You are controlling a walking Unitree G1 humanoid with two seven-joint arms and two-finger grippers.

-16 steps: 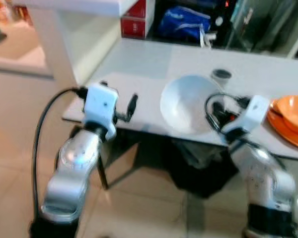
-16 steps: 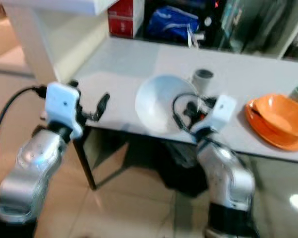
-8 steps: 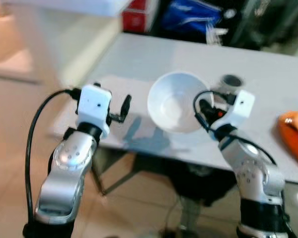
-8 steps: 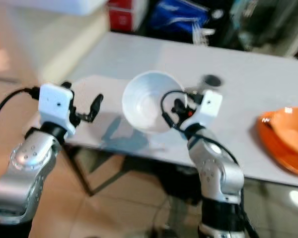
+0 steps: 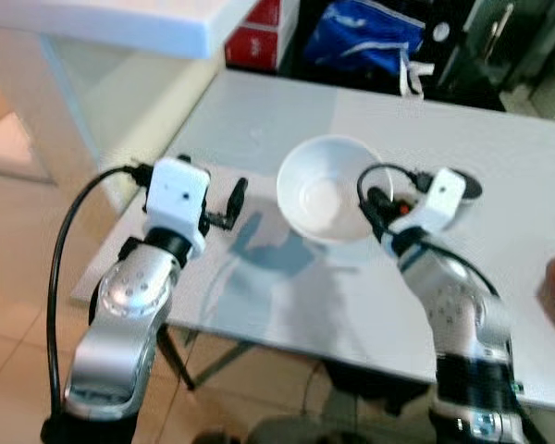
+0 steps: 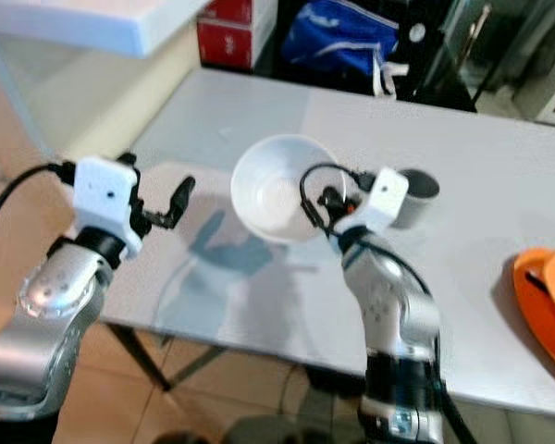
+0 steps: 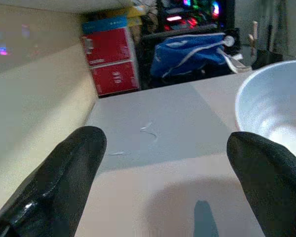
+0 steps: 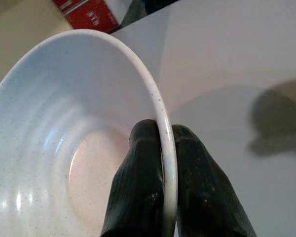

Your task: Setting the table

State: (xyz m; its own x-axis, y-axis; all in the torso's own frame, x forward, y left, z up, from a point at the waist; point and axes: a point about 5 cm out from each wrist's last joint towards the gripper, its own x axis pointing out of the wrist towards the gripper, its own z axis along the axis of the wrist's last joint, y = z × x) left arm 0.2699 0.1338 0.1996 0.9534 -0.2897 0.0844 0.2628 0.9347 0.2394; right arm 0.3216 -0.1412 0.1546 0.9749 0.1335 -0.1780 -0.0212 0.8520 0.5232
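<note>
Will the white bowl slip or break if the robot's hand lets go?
The bowl looks glossy and hard, so probably slippery and breakable. The right hand pinches just its thin rim, so it may tip. It looks stiff, not bendy.

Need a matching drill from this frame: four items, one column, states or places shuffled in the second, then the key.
Items:
1. white bowl
2. left tool
3. grey cup
4. orange dish

States or places:
A. at the table's right edge
B. fingers apart, holding nothing
C. rim pinched by the right tool
D. on the table behind the right wrist

Pairs: 1-C, 2-B, 3-D, 4-A
</note>
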